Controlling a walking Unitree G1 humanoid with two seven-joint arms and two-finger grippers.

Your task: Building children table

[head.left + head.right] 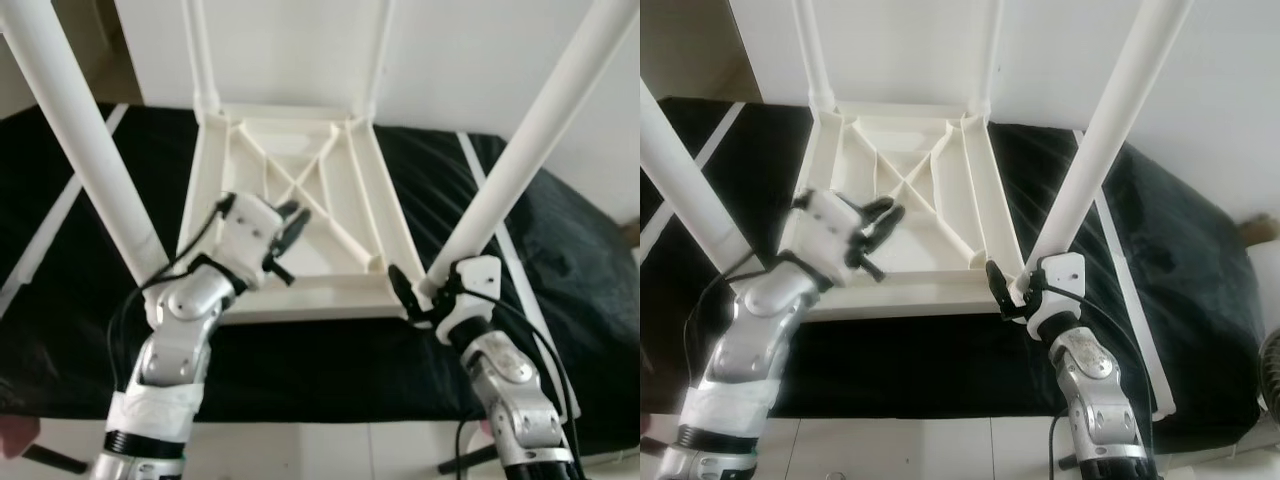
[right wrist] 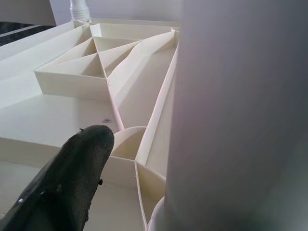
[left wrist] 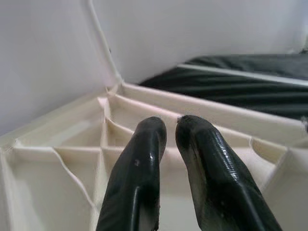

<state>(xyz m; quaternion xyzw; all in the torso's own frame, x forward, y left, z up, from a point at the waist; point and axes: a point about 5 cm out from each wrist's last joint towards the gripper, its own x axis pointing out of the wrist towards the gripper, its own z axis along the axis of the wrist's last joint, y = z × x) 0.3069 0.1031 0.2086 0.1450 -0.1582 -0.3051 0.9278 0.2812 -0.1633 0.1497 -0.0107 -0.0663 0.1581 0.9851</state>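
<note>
Seating the near-right leg [image 1: 520,150] into the upturned tabletop [image 1: 290,200]

R gripper [image 1: 418,290] open by leg base at tabletop's near-right corner; keep leg vertical w/ socket, press straight down. L gripper [image 1: 285,235], fingers nearly closed, empty, over tabletop ribs.

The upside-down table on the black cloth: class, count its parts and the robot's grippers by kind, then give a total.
Table tops: 1
Table legs: 4
Grippers, left gripper and right gripper: 2
Total: 7
</note>
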